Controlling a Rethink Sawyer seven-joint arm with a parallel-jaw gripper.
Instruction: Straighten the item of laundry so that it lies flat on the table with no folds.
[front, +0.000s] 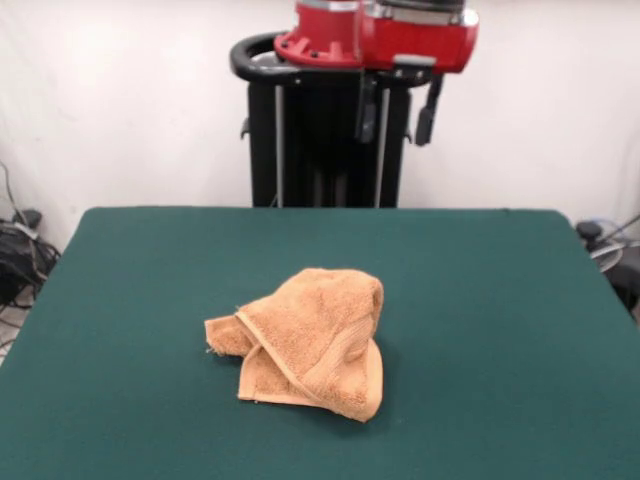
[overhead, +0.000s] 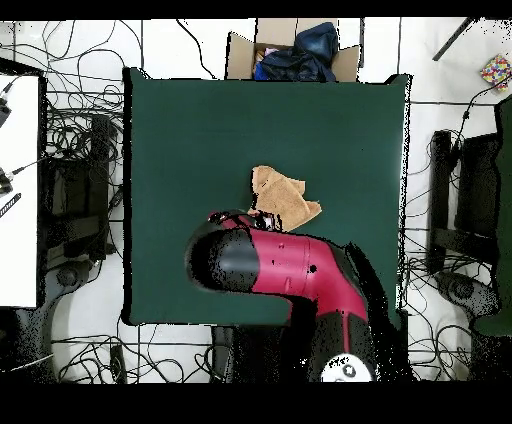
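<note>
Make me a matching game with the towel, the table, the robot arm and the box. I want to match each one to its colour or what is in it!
Things:
1. towel
2. table
3. arm
4. cardboard box

Descriptions:
A. dark green
B. red and black
C. holds dark blue cloth
D. orange-tan, crumpled

Pairs: 1-D, 2-A, 3-B, 4-C

Towel (front: 305, 345): looped terry cloth, rough, matt, as I see it. Table (front: 480, 300): felt-like top, matt, smooth. Arm (front: 375, 35): glossy red plastic shell.
</note>
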